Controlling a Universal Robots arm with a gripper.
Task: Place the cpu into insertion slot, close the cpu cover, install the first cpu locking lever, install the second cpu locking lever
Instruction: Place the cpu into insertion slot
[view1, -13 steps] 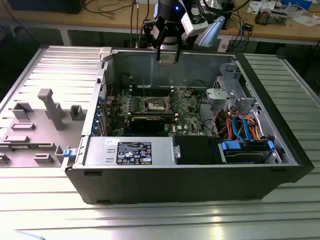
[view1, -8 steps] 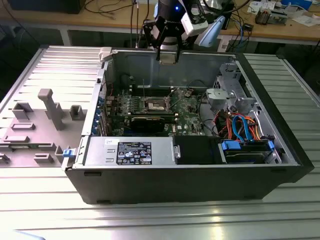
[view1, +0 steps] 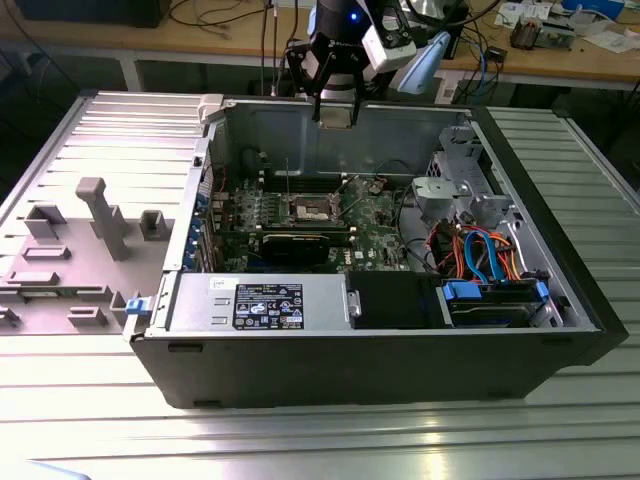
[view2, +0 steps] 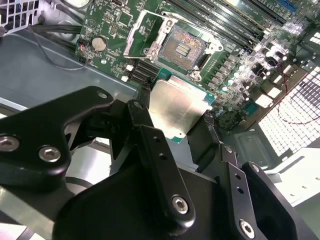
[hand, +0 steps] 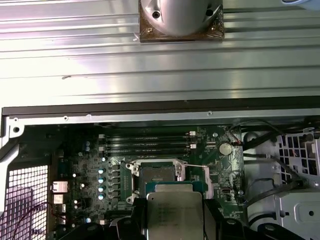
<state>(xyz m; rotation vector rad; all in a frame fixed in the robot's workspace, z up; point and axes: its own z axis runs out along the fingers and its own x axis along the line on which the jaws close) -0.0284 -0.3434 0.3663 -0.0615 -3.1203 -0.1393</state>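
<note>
1. The hand (view1: 335, 108) hangs above the open computer case (view1: 300, 130). Its two fingers are closed on opposite edges of the cpu (view2: 179, 111), which is held flat with its silvery face up.
2. The insertion slot (hand: 157, 176) lies well below the hand on the green board. Its pin field is bare.
3. The cpu cover (hand: 206, 182) appears swung open just beside the slot, so the first step, placing the chip, seems to be in hand.
4. That step likely calls for a straight, level descent with the chip squared to the slot, since the pins look delicate.
5. Memory slots (hand: 150, 142) run beyond the slot, and a graphics card (view1: 305, 243) and loose cables (view1: 480, 250) lie well off to the sides. Nothing appears to block the path down.
</note>
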